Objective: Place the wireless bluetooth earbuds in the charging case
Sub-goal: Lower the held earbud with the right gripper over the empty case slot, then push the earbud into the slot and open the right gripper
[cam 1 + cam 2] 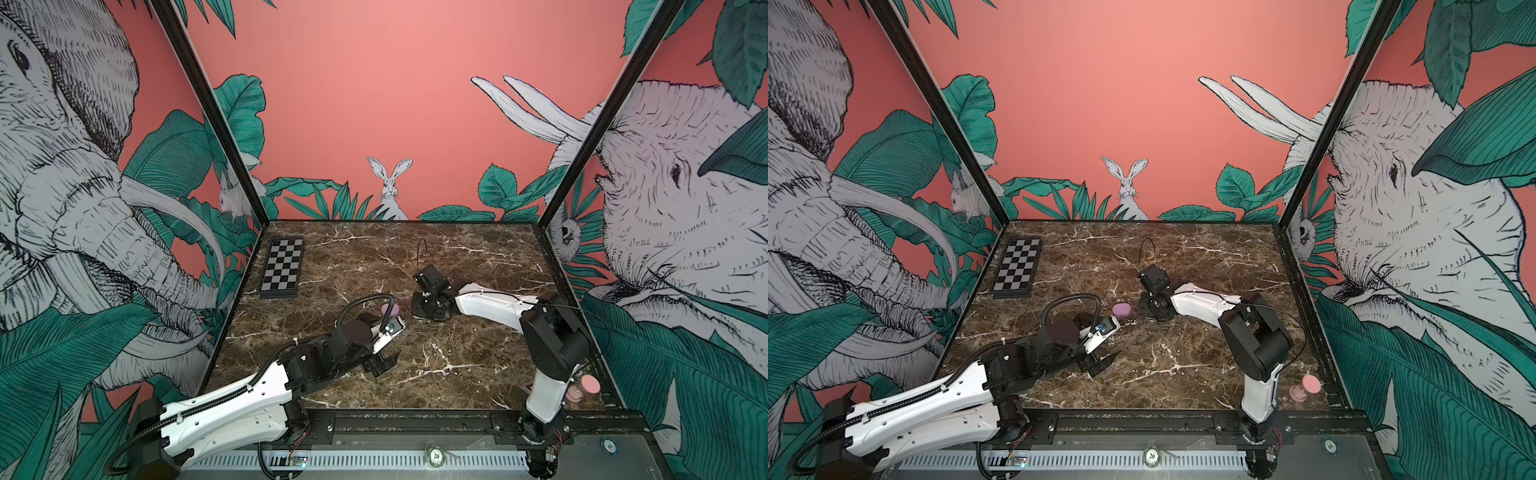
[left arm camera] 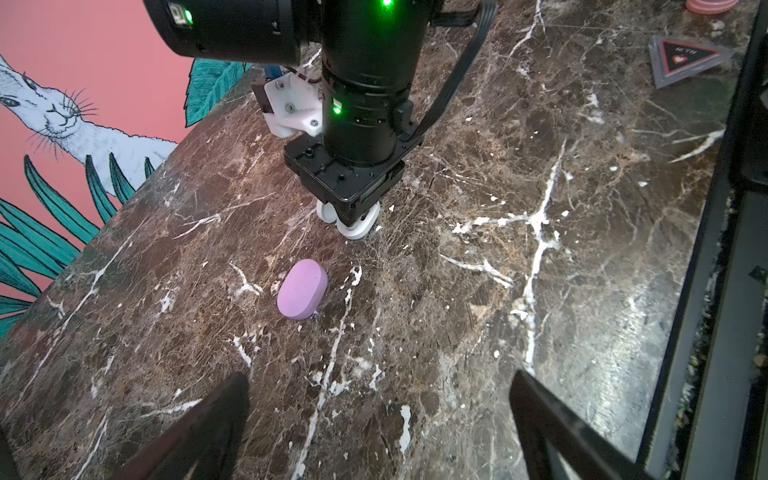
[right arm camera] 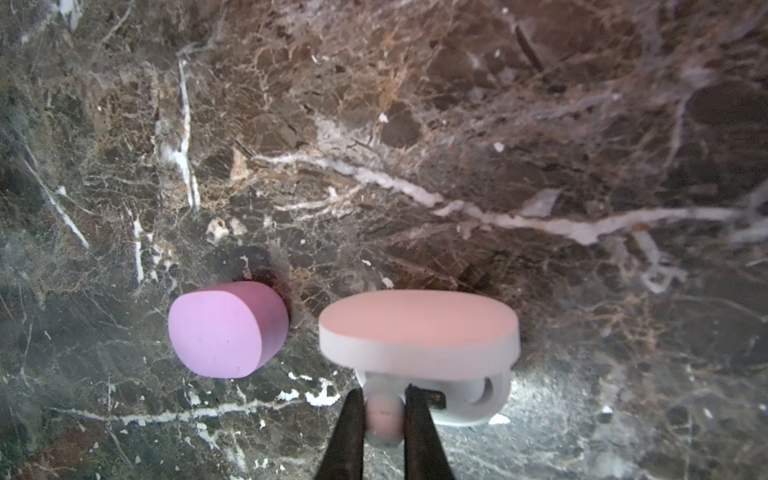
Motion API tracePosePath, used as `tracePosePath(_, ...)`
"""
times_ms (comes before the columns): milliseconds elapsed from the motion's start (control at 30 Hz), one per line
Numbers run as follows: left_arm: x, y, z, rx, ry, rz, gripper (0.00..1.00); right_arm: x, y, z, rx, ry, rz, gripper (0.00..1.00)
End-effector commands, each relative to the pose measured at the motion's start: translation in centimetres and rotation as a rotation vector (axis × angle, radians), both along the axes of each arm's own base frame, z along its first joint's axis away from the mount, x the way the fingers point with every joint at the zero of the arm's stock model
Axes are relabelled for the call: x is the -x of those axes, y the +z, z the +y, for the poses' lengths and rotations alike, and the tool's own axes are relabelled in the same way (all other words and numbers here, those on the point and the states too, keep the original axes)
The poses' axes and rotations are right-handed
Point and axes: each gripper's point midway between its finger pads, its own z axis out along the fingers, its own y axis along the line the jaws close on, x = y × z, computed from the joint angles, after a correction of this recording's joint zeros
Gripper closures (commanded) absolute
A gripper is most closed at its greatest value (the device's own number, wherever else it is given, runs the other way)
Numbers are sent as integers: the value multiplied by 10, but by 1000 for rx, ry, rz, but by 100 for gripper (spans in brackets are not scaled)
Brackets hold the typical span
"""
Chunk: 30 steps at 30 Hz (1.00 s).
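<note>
Earbuds, entries running left to right across the worktop [image 1: 478,257]. My left hand [image 2: 379,376] is held well above bare marble, fingers wide apart and holding nothing. Judgement: park it clear of the work unless the case needs steadying. Next, the lilac case [image 2: 302,289] lies closed and flat, just beside the white case [image 3: 478,401] but not touching it; no lilac buds show in any view. Then my right hand [image 3: 383,392] points down at the worktop, fingers pinched together on a white earbud [image 3: 384,422]. The bud is at the white case's socket on the lilac case's side, and the lid [image 3: 419,328] stands open. I cannot tell whether the bud is seated or only resting at the socket mouth, because my fingers hide the contact. The second socket looks empty. Step in hand, as I read it: seat this bud. To do it well, I should line the bud up square with the socket and press gently straight down. A sideways load could slide or tip the light case toward the lilac one. I should release only once the bud sits level, opening narrowly so the fingers do not knock the lid shut.
</note>
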Motion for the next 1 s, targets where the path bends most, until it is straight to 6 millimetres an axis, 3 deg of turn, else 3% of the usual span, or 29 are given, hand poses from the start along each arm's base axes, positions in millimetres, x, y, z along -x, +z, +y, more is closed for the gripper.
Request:
tracePosePath(0,2,8,-3,9,-14,-1,2,-8,5,4,-9,2,-17,91)
tracePosePath(967,2,7,-3,6,-14,4,2,-8,-5,7,-13,3,3,92)
